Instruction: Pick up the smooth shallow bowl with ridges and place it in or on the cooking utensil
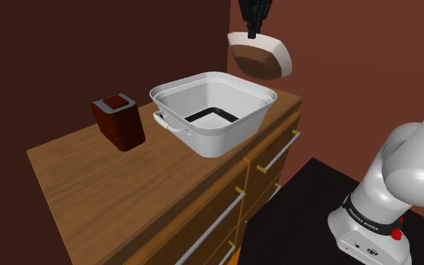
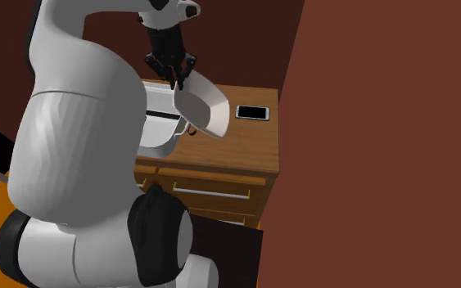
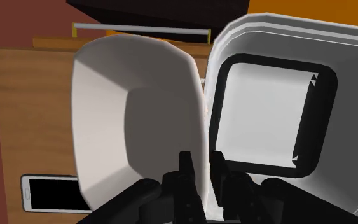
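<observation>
In the shoulder view, a brown box [image 1: 117, 120] with a grey rim stands on the wooden surface [image 1: 89, 181]. To its right, near it, sits the white square pan [image 1: 214, 113]. Farther right the bowl [image 1: 259, 56], white inside, hangs tilted in the air, higher than the pan, its rim clamped in the hand [image 1: 254, 32].
</observation>
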